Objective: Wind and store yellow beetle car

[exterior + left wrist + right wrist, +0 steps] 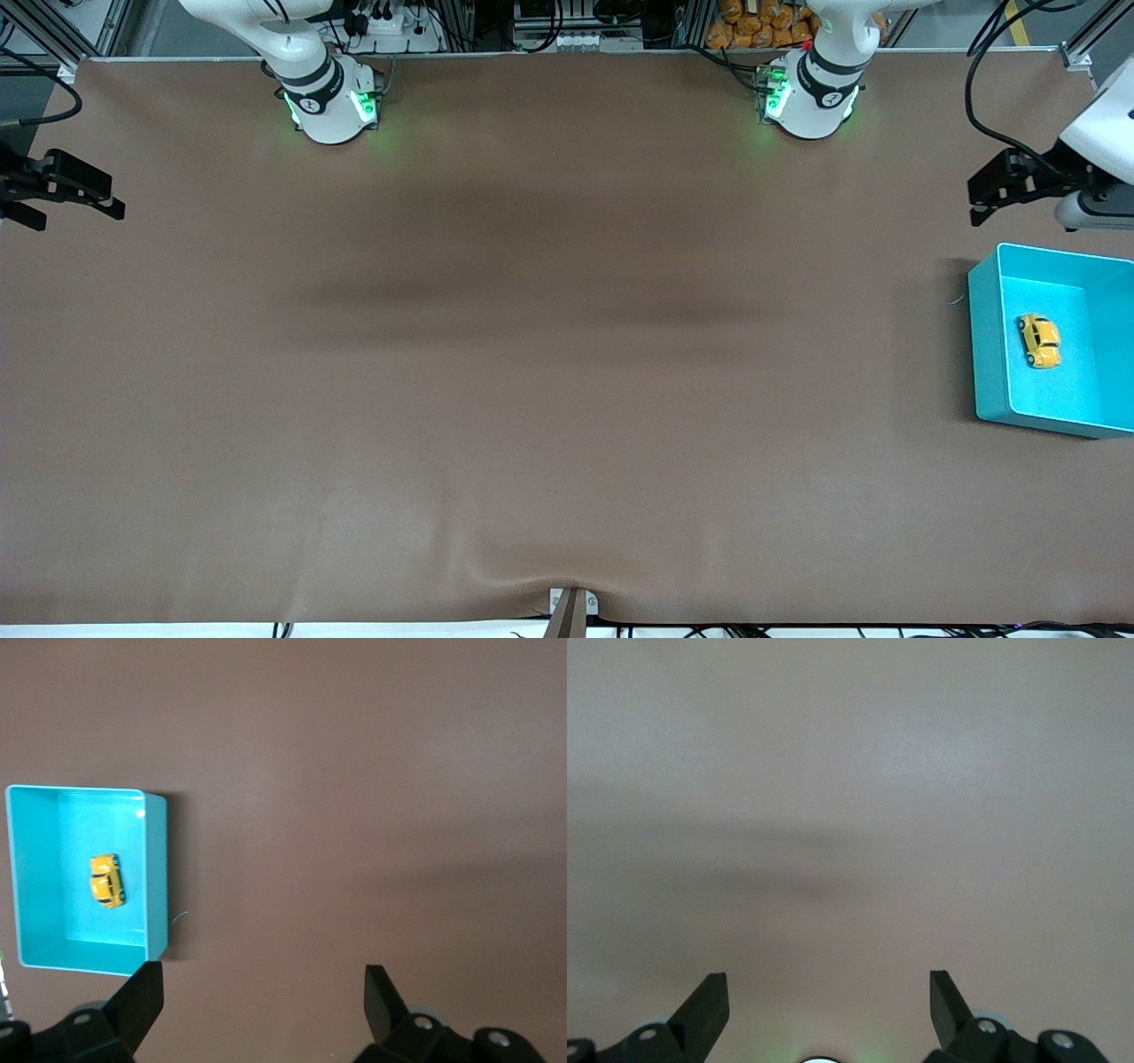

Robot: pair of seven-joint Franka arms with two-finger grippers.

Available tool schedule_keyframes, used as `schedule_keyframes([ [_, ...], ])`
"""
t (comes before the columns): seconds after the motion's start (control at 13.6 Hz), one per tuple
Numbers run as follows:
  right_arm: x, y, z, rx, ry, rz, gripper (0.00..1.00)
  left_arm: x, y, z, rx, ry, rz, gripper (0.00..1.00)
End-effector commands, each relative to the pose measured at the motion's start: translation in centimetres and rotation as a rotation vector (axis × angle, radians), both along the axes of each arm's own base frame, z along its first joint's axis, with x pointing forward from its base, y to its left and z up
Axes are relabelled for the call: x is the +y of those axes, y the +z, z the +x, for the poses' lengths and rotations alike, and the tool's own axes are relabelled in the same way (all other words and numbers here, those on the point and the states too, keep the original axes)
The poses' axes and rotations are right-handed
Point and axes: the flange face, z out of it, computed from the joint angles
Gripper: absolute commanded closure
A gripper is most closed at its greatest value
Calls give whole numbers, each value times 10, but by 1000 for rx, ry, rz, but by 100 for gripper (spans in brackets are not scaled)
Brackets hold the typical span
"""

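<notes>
Yellow beetle car (1039, 340) in teal bin (988, 346): light, rigid, slippery; pinch its flanks. Left end effector (992, 190) and right end effector (66, 190) both released, empty.

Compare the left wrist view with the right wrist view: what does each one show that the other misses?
Only the left wrist view shows the teal bin with the yellow beetle car lying on its floor, apart from the walls. The right wrist view shows nothing the other lacks beyond the right gripper, open and empty. Shared: bare brown table and an open gripper; the left gripper holds nothing either.
</notes>
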Motion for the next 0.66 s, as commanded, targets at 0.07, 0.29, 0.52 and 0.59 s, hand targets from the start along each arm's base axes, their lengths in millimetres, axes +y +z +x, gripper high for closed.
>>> schedule_keyframes([
  [0.07,0,16,-13,-11,-3,-1,0,-7,5,-9,13,1,-78,0],
  [0.29,-2,20,-16,-13,-5,2,0,-7,-2,-14,67,-8,-84,0],
  [0.52,-1,19,-16,-9,-5,1,0,-2,-4,-14,74,2,-80,0],
  [0.59,0,18,-15,-11,-5,2,0,-2,-4,-14,74,2,-77,0],
])
